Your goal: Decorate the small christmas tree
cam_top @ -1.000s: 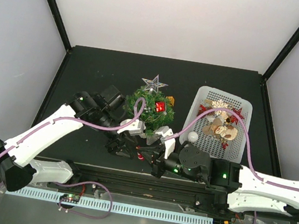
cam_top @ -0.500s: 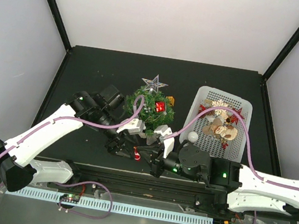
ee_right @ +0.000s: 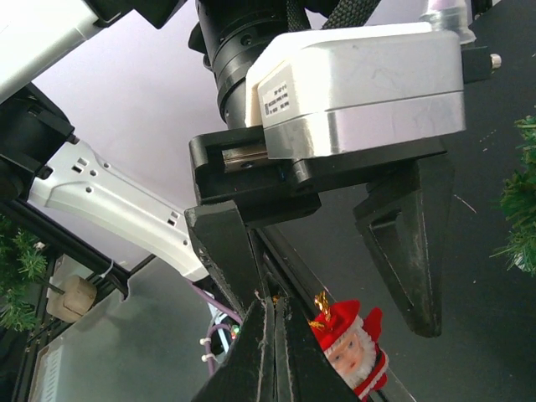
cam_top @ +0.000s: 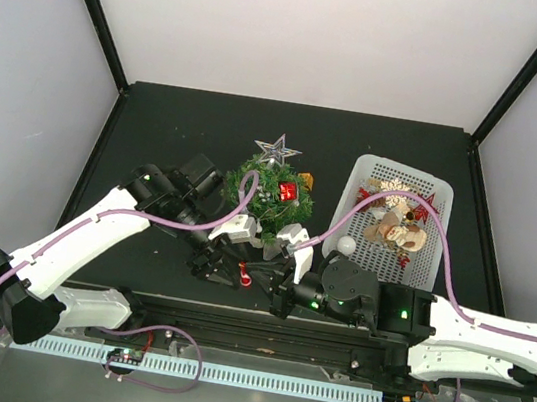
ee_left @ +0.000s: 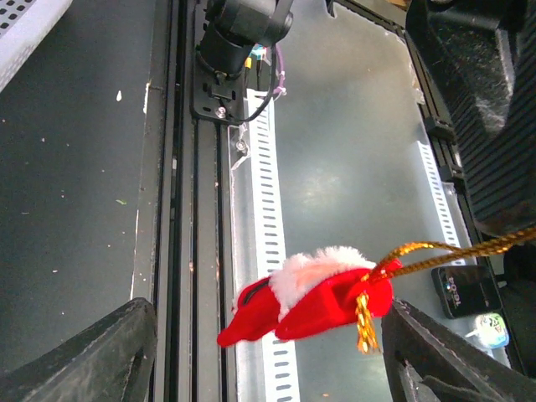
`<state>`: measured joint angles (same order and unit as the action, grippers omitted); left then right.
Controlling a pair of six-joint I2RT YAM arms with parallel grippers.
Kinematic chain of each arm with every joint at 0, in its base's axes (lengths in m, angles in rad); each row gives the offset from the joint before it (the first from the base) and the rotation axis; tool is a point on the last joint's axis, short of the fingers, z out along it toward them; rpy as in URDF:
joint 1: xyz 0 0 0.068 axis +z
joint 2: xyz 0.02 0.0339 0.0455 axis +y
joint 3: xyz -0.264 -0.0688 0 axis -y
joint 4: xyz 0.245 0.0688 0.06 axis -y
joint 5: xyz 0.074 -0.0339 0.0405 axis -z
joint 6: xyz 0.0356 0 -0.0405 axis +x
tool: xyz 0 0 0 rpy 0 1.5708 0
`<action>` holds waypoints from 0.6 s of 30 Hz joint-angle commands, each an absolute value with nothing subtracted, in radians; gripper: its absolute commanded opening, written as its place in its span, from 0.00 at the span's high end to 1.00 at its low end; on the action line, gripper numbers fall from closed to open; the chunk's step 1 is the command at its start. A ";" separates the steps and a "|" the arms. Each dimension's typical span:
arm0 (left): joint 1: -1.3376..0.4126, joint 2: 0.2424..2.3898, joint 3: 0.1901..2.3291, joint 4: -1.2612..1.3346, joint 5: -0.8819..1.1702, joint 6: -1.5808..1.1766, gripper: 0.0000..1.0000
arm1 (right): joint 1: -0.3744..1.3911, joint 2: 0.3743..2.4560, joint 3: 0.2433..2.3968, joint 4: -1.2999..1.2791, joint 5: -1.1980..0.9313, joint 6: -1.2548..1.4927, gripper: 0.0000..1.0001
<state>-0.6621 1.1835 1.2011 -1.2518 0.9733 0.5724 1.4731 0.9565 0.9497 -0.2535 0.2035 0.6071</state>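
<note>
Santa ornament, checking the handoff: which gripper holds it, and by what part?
The right gripper, shut, holds it by the gold cord loop; the Santa ornament dangles between the open left gripper's fingers, untouched.

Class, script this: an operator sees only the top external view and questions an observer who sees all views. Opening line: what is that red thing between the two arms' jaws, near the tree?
Observer: A Santa ornament, face visible from the right wrist.
Operator: What carries it?
Observer: A taut gold cord, apparently pinched by the right gripper, whose jaws are shut.
Operator: And the left?
Observer: The left gripper has its jaws open on both sides of it, not touching.
</note>
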 commanded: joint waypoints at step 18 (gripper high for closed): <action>-0.646 1.173 1.189 -1.230 0.973 0.563 0.17 | 1.487 0.959 0.977 -0.192 0.143 0.605 0.99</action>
